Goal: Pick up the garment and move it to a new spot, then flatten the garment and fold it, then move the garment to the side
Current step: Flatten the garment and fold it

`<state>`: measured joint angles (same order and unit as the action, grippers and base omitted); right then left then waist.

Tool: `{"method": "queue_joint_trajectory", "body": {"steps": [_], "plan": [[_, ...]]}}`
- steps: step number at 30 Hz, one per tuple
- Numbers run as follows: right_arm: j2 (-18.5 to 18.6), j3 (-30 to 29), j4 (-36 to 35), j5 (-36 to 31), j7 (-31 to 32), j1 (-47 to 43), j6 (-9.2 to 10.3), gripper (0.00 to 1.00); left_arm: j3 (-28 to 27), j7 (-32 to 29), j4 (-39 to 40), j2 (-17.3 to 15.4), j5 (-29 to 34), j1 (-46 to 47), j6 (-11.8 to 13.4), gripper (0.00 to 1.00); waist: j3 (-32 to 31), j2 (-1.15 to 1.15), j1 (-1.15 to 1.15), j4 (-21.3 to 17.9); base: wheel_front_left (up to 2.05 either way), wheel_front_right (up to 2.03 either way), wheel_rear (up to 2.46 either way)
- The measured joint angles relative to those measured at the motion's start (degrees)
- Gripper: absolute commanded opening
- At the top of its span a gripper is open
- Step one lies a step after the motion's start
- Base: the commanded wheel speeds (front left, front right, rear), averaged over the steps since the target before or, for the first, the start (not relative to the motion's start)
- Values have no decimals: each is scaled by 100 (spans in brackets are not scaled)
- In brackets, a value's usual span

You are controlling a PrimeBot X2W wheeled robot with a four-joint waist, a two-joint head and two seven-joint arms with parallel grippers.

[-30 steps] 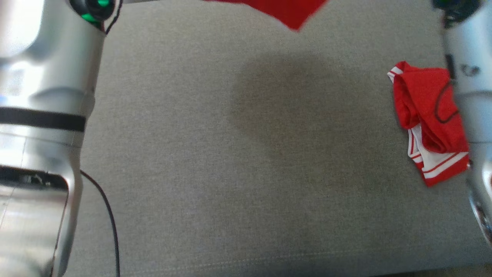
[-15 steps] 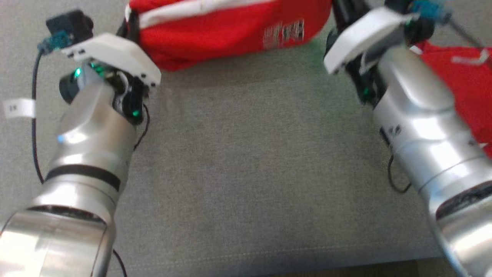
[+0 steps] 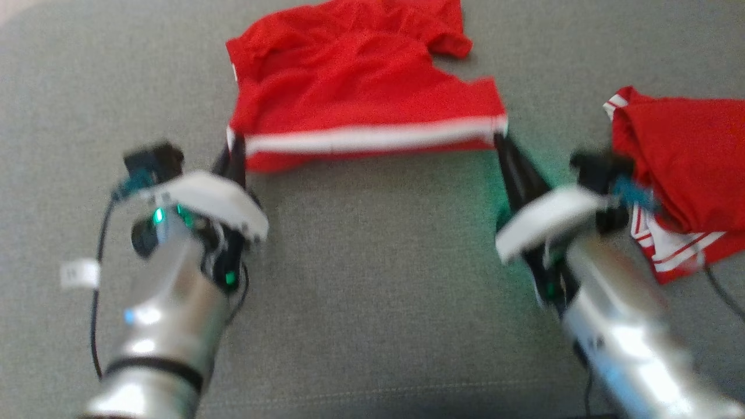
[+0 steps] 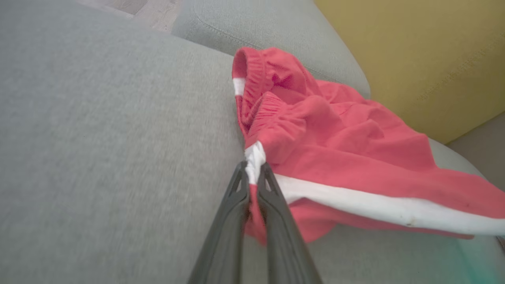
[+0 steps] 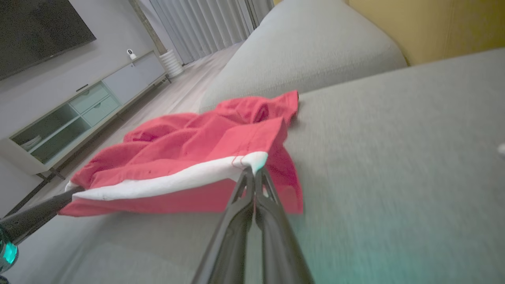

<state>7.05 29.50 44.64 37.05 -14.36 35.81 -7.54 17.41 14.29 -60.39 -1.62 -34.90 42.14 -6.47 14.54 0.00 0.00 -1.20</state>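
1. I have the grey fabric sofa seat (image 3: pixel 372 314) spread wide under my head camera.
2. The red cloth shorts with a white stripe (image 3: pixel 361 93) lie at the far middle of the seat, with the near striped hem pulled taut between my grippers.
3. A second crumpled red-and-white garment (image 3: pixel 681 169) lies to the right, apart from the shorts.
4. My left gripper (image 3: pixel 236 145) is clamped on the hem's left corner.
5. My right gripper (image 3: pixel 500 142) is pinched on its right corner.

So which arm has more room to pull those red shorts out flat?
Left, probably. Both pinch the red shorts by the white hem, but the left gripper has bare sofa beside it, while the right gripper sits next to another red garment.
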Motion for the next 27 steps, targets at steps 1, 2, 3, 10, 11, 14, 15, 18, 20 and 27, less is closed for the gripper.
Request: {"method": "queue_joint_trajectory", "body": {"steps": [1,2,3,10,11,14,15,18,20,27], "plan": [[34,-20,-144,-40,0,-286,0,0,-19,0,149,-7,64,-232,0,0,-74,0,0,2,0,0,0],[78,-40,-291,-89,0,-555,0,0,-55,0,309,-7,119,-469,0,0,-150,0,0,6,0,0,0],[119,-73,-448,-116,0,-801,0,0,-121,0,467,-8,152,-699,1,0,-225,0,0,12,0,0,0],[288,-441,-1439,-271,212,-2163,0,0,-179,0,1701,-205,407,-2207,145,0,-718,0,0,35,0,0,0],[289,-526,-1628,-325,294,-2334,0,0,-174,-1,1869,-234,407,-2419,160,0,-781,0,0,37,0,0,0],[301,-877,-2327,-530,625,-2909,0,0,-113,-143,2577,-345,412,-3061,279,0,-953,0,0,62,0,0,0],[302,-992,-2587,-609,789,-3127,0,0,-82,-260,2878,-388,434,-3257,344,0,-1000,0,0,75,0,0,0],[287,-1340,-3383,-837,1330,-3813,0,0,22,-725,3863,-524,452,-3810,595,0,-1103,0,0,108,0,0,0],[275,-1462,-3650,-931,1532,-4042,0,0,32,-880,4228,-566,452,-4002,695,0,-1123,0,0,116,0,0,0],[63,-2035,-5230,-1392,2572,-5029,0,0,44,-1898,6299,-914,448,-5097,1306,0,-1135,0,0,110,0,0,0]]}}
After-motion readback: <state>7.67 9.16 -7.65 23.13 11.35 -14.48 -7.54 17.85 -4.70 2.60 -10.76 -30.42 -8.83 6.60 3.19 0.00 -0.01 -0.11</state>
